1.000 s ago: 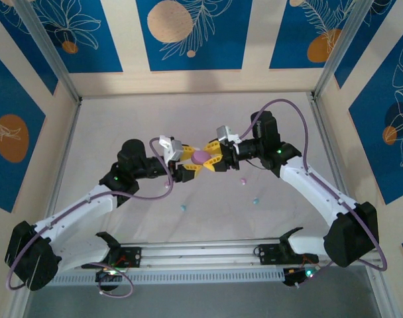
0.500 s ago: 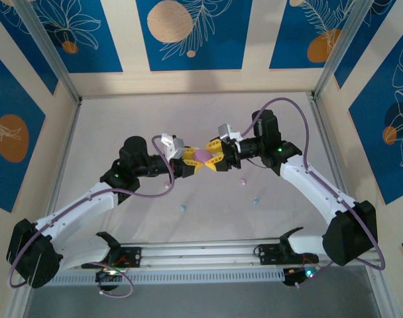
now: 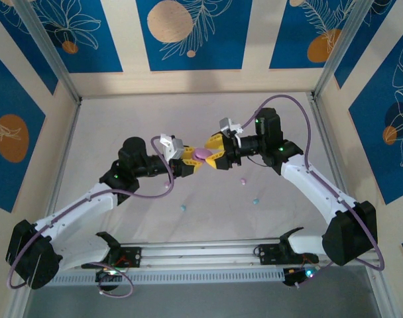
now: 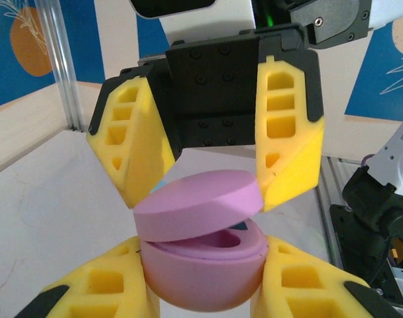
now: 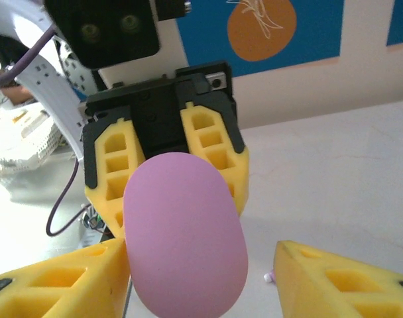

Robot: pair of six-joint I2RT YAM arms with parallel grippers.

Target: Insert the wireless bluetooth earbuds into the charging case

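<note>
The pale table (image 3: 122,132) takes up most of the pen, with blue patterned panels standing round it. The left arm (image 3: 89,199) and the right arm (image 3: 314,185) reach in from the near edge and meet nose to nose over the middle of the table.

The left claw (image 4: 203,265) is closed narrow on the pink charging case (image 5: 185,232), its yellow fingers pressed against both sides of the lower half, holding it up off the table. The right claw (image 3: 213,152) stands wide. From its own camera one finger lies against the case and the other is well apart from it, so it has no grip.

The lid (image 4: 198,202) sits ajar and tilted on the case, with the right claw's fingers either side of it. I can't tell what lies inside the gap.

On the table, below and to the right of the claws, lie a pink earbud (image 3: 242,181) and a teal earbud (image 3: 256,200). Another teal earbud (image 3: 183,207) lies apart to the left, nearer the arm bases.
</note>
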